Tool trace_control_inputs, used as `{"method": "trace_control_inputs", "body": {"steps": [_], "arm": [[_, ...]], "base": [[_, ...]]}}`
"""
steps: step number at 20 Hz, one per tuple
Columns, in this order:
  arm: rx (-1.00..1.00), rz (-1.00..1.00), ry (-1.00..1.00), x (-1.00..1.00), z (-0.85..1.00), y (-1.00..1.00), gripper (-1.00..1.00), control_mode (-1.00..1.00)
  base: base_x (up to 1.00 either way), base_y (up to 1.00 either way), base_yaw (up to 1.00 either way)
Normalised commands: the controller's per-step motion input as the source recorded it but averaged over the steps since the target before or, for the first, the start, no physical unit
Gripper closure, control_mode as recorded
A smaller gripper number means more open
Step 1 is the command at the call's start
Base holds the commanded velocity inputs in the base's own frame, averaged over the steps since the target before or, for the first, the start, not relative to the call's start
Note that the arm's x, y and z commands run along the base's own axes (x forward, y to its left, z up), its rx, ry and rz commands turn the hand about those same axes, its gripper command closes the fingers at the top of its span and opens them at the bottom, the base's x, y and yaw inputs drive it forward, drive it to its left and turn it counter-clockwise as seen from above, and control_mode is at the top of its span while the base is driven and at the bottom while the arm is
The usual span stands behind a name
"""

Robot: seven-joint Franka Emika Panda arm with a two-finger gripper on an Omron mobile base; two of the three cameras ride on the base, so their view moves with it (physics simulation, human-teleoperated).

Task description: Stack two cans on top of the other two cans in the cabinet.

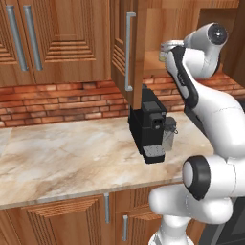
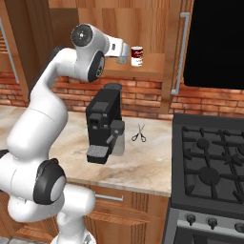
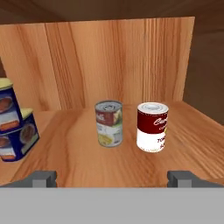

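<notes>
Left base view: behind-left of the arm, looking forward and down over the counter [image 1: 72, 153], up to the open cabinet [image 1: 135, 52]. Right base view: behind-right, same direction, stove [image 2: 209, 157] at its right. Both share the coffee machine [image 1: 149, 127], brick wall, cabinet shelf. Hand view: close, level, facing the shelf's back wall, cans straight ahead, jaws spread at the bottom.

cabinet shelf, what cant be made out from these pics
- Blue cans, hand view: stacked at the left; the picture's edge cuts them off.
- Pale green can and red-topped can, hand view: label text too small to read.
- Pale green can, right base view: the arm hides it beside the red-topped can.
- Shelf, left base view: the arm covers most of it.
</notes>
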Motion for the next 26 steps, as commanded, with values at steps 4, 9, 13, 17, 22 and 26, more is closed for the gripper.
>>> {"method": "trace_control_inputs", "body": {"steps": [4,9,13,17,22,26], "arm": [[0.0,-0.17,0.0,-0.04,-0.01,-0.3,-1.0,-1.0],[0.0,-0.08,0.0,0.0,0.0,-0.35,-1.0,-1.0],[0.0,0.0,0.0,0.0,0.0,-0.29,-1.0,-1.0],[0.0,0.0,0.0,0.0,-0.07,-0.24,-1.0,-1.0],[0.0,0.03,0.0,0.12,-0.12,-0.02,-1.0,-1.0],[0.0,0.11,0.0,0.18,-0.06,0.0,-1.0,-1.0]], "base": [[0.0,0.0,0.0],[0.0,0.0,0.0],[0.0,0.0,0.0],[0.0,0.0,0.0],[0.0,0.0,0.0],[0.0,0.0,0.0]]}}
